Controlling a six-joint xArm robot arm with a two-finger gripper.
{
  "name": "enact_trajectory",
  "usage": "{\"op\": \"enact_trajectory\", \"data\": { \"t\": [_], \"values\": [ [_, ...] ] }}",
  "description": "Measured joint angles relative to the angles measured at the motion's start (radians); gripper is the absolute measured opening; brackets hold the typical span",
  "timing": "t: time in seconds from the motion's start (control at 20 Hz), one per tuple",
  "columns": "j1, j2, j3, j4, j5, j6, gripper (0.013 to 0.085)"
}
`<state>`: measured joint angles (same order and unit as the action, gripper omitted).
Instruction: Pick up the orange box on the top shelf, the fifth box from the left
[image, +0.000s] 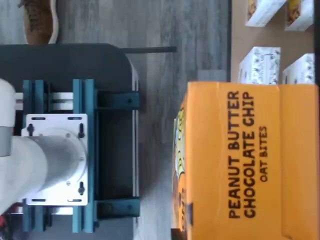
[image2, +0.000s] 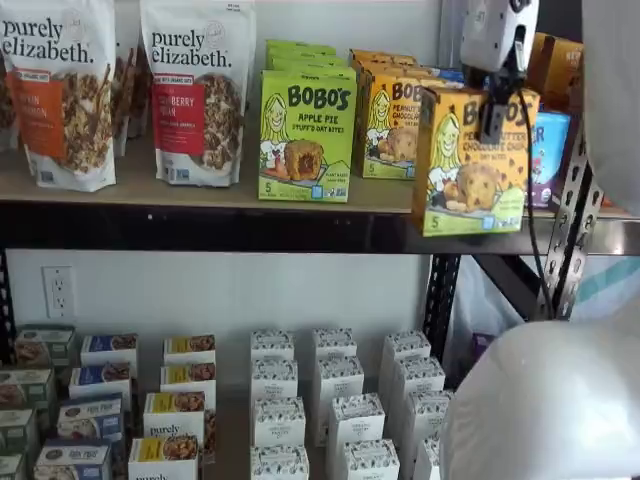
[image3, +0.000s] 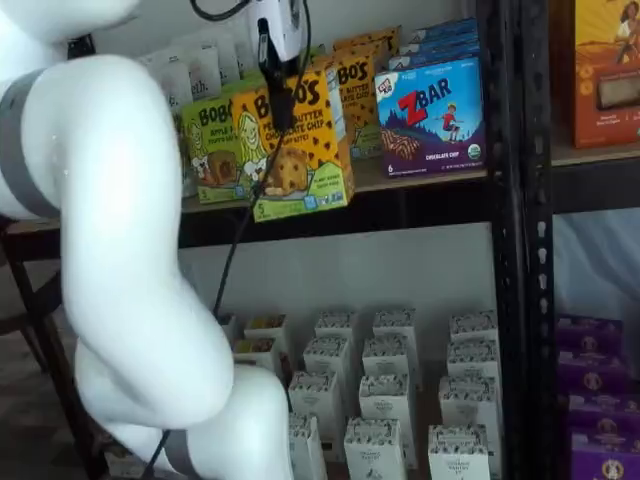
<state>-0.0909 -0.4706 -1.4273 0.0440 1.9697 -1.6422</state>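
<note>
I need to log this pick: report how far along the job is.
Done: the gripper is shut on the orange box, which in both shelf views hangs out in front of the top shelf, clear of its row. In hand: carrying the box away. Left: nothing visible beyond finishing the withdrawal.
</note>
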Motion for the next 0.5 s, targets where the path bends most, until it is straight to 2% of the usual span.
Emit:
{"op": "enact_trajectory", "data": {
  "t": [0.5],
  "values": [
    [-0.024, -0.134, 0.130, 0.004, 0.050, -0.022, 0.0130]
  ]
}}
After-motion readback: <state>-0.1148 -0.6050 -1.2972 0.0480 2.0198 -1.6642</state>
